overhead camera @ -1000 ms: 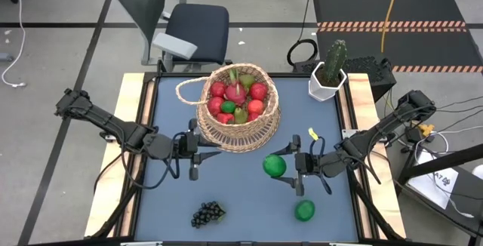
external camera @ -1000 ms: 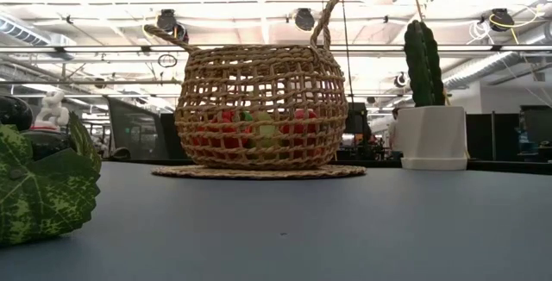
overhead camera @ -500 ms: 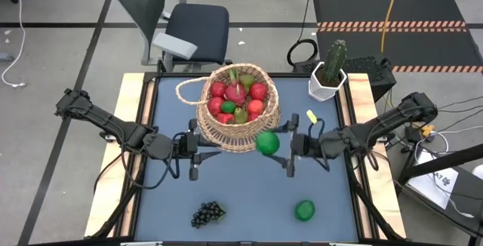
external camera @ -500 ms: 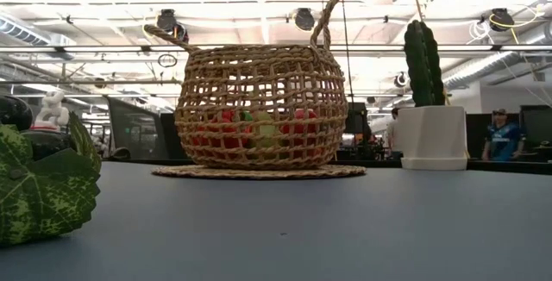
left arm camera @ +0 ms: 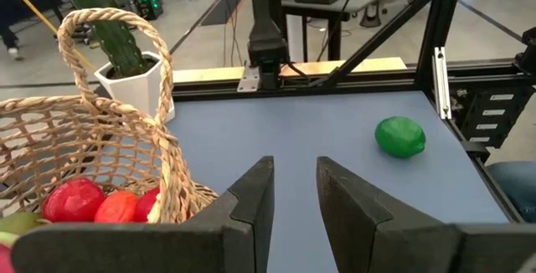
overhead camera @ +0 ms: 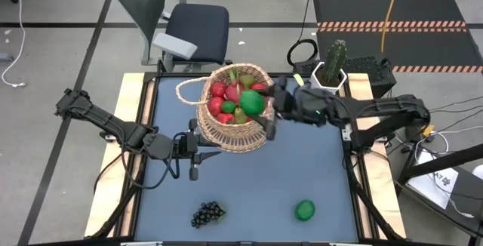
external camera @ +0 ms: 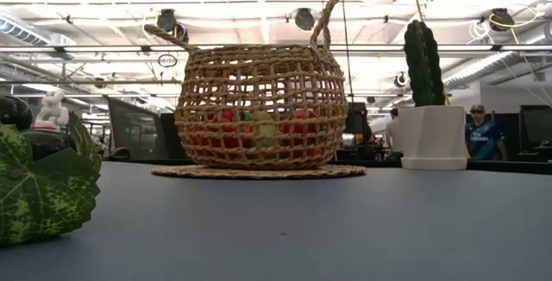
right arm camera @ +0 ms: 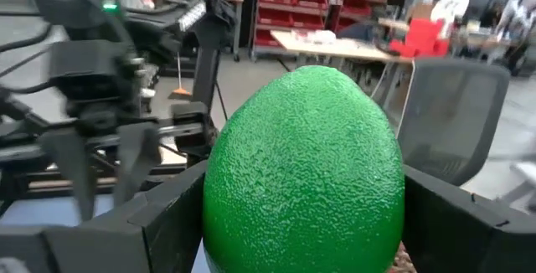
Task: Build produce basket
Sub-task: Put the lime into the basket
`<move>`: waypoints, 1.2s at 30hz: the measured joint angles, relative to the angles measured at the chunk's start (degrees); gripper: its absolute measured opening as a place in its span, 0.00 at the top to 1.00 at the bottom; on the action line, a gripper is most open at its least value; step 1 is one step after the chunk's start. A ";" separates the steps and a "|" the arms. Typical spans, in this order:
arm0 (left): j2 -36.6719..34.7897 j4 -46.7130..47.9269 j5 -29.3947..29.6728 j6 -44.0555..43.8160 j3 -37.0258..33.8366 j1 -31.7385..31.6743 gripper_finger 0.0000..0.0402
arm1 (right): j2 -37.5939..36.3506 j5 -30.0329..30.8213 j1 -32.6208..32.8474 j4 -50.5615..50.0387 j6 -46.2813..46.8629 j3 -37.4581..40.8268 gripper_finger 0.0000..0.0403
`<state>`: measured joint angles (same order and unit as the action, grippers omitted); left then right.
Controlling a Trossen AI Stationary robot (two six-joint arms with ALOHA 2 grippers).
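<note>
We see the basket (overhead camera: 236, 110) directly below the right gripper (overhead camera: 260, 110), whose fingers clamp a green round fruit (overhead camera: 251, 102) over the produce (overhead camera: 226, 99) inside. The left gripper (overhead camera: 192, 154), fingers nearly together and empty, sits just beside the basket.

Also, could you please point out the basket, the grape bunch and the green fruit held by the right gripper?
basket (overhead camera: 223, 136): high view, front woven wall.
grape bunch (overhead camera: 207, 214): high view, middle of the cluster.
green fruit (overhead camera: 252, 102): high view, its top, over the basket.
</note>
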<state>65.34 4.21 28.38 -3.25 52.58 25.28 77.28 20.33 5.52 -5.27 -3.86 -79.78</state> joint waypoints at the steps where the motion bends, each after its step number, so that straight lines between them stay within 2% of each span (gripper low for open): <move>1: 0.00 0.00 0.00 0.02 0.00 0.00 0.77 | 1.31 -1.24 -1.28 -1.19 0.83 -1.83 0.20; 9: 0.00 0.00 0.01 0.42 0.00 0.00 0.77 | 13.37 -9.90 -9.47 -9.91 0.08 -18.12 0.20; 17: 0.00 0.29 0.00 0.55 0.00 0.00 0.77 | 24.88 -10.13 -16.35 -20.99 -4.56 -31.25 0.20; 24: 0.00 0.28 0.00 0.55 0.00 0.00 0.77 | 30.61 -9.94 -20.15 -29.68 -7.13 -33.36 0.20; 36: 0.00 0.44 0.02 0.81 0.00 0.04 0.77 | 34.81 -8.08 -20.94 -42.58 -10.77 -33.32 0.20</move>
<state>65.34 4.64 28.40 -2.44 52.58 25.32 112.09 12.26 -15.42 -47.84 -14.63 -113.10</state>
